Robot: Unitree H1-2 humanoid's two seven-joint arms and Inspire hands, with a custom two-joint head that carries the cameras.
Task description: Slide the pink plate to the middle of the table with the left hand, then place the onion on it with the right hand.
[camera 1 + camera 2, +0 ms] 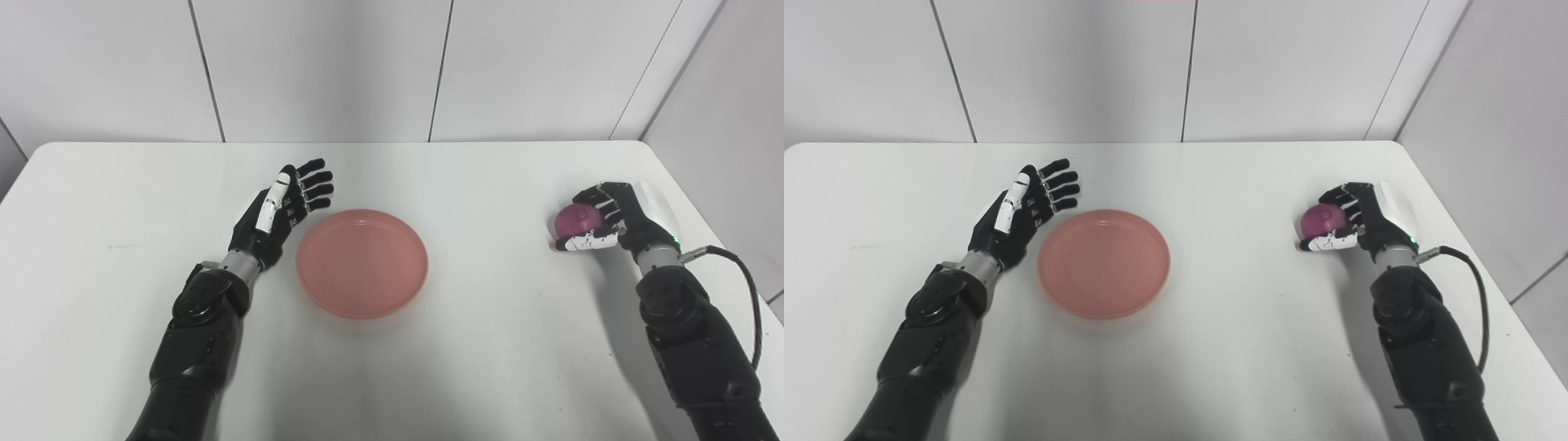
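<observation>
Spanning white table [490, 343], grey panelled wall [318, 67] behind

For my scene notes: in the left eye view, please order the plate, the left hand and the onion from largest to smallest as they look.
1. Plate
2. Left hand
3. Onion, partly covered by the right hand

We see two glossy black jointed arms with grey metal wrist rings. The left hand [283, 208] is black with a white-plated thumb; the right hand [612, 217] is black with a white thumb, a pale silver back shell, a small green light and a black looping cable [744, 288].
</observation>
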